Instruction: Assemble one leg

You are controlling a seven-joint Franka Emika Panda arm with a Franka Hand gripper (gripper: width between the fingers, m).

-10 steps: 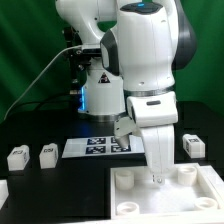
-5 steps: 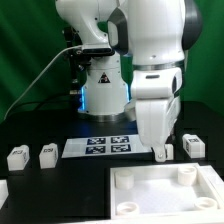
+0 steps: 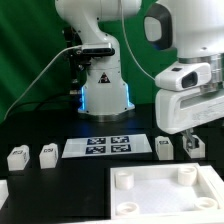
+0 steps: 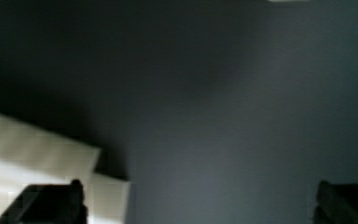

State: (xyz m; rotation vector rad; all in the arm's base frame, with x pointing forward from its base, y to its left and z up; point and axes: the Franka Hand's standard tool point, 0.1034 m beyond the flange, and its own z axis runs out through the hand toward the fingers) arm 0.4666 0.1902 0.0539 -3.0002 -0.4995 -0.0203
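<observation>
Four small white legs with black-and-white tags stand on the black table: two at the exterior view's left and two at its right. My gripper hangs close to the rightmost leg, not touching it that I can see. In the wrist view its fingertips stand far apart, so the gripper is open with mostly dark table between them. The large white panel with corner holes lies at the front.
The marker board lies flat in the middle of the table in front of the robot base. A pale edge shows in the wrist view; I cannot tell what it is.
The arm has swung from above the white panel toward the exterior view's right and risen. The panel now shows uncovered. The legs have not moved.
</observation>
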